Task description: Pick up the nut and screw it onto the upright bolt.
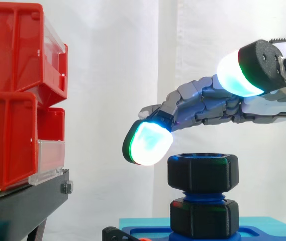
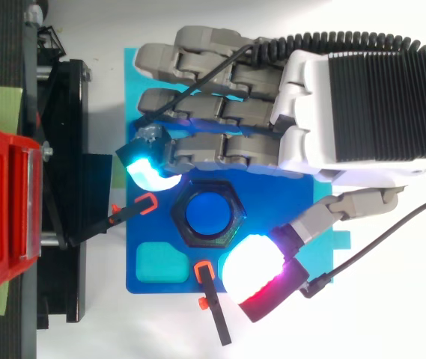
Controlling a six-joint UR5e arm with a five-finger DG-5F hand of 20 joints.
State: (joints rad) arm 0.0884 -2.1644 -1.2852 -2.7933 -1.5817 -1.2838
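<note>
A black hexagonal nut point(image 1: 203, 172) point(image 2: 180, 219) sits on the top of the upright blue bolt point(image 2: 207, 214), whose thread point(image 1: 203, 197) shows beneath it. Lower on the same bolt is a second black nut point(image 1: 204, 217), just above the blue base plate point(image 2: 287, 202). My hand point(image 2: 362, 112) hovers over the bolt, open, with its fingers loosely extended. One cyan-glowing fingertip point(image 1: 148, 143) hangs just left of the upper nut's top edge, apart from it. The thumb pad point(image 1: 241, 73) point(image 2: 254, 269) is well above and to the other side. Nothing is held.
Stacked red bins point(image 1: 17, 95) on a black stand point(image 1: 27, 201) rise at the left, close to the fingertip's side. Two black clamps with red tips point(image 2: 145, 203) point(image 2: 205, 273) rest on the base plate's edges. A teal mat point(image 2: 130, 60) lies beneath the plate.
</note>
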